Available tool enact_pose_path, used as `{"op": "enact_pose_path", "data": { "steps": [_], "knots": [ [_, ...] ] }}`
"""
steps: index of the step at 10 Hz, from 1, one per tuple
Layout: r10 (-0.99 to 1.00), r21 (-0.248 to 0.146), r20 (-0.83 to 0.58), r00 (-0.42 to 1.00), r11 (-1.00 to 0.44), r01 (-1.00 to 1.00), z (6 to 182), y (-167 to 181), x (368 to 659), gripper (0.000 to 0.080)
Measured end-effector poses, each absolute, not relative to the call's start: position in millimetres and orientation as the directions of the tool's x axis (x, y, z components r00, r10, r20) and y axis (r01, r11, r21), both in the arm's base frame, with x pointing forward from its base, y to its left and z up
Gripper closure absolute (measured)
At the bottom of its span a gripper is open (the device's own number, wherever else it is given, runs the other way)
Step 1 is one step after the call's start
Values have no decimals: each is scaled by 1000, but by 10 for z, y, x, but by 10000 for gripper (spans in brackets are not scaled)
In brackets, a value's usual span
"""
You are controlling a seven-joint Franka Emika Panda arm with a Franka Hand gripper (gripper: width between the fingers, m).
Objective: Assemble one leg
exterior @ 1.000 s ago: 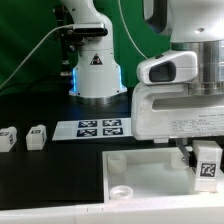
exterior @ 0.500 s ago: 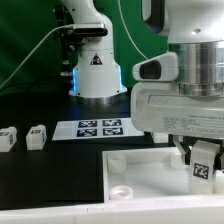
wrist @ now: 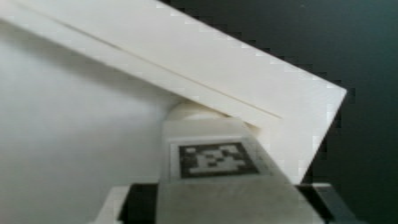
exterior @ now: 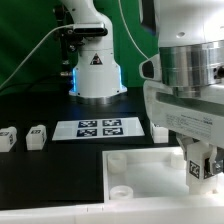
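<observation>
My gripper (exterior: 203, 168) is shut on a white leg (exterior: 202, 168) with a square marker tag. It holds the leg over the right part of the large white square top (exterior: 140, 170). In the wrist view the leg (wrist: 214, 150) fills the space between the fingers, its far end at the raised rim near a corner of the top (wrist: 107, 130). Two more legs (exterior: 7, 139) (exterior: 37, 136) stand at the exterior view's left. Another small white piece (exterior: 160, 130), maybe a leg, sits by the gripper body.
The marker board (exterior: 100, 127) lies flat behind the top. The robot base (exterior: 97, 70) stands at the back. A round socket (exterior: 120, 189) shows in the top's near left corner.
The gripper with the leg has turned about its axis and shifted a little over the top's right side. The other legs have not moved.
</observation>
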State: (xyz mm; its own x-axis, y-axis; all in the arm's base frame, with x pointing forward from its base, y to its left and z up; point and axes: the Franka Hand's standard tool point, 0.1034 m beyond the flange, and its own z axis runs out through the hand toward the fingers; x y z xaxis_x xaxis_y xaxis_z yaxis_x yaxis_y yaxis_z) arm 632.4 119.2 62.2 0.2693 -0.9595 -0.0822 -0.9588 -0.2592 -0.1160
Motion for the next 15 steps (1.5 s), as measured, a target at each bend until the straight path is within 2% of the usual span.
{"op": "enact_pose_path", "data": {
  "steps": [1, 3, 4, 6, 7, 8, 9, 10, 12, 14, 15],
  "knots": [
    [-984, -136, -114, 140, -125, -983, 618, 1179, 6312, 504],
    [-985, -127, -162, -54, 75, -989, 615, 1196, 6308, 504],
    [-983, -122, -166, -81, 102, -987, 615, 1197, 6309, 504],
    [-987, -132, -157, -16, 37, -991, 607, 1196, 6305, 500],
    [-988, -132, -156, -5, 26, -991, 608, 1204, 6299, 278],
    [-982, -145, -131, 139, -119, -982, 619, 1221, 6278, 278],
    [-938, -162, -87, 336, -319, -934, 625, 1233, 6274, 178],
    [-884, -166, -54, 465, -451, -877, 625, 1261, 6269, 153],
    [-764, -178, 7, 645, -636, -751, 614, 1271, 6269, 150],
    [-655, -175, 37, 755, -748, -640, 610, 1252, 6269, 150],
    [-529, -154, 70, 846, -843, -515, 616, 1234, 6280, 150]
  ]
}}
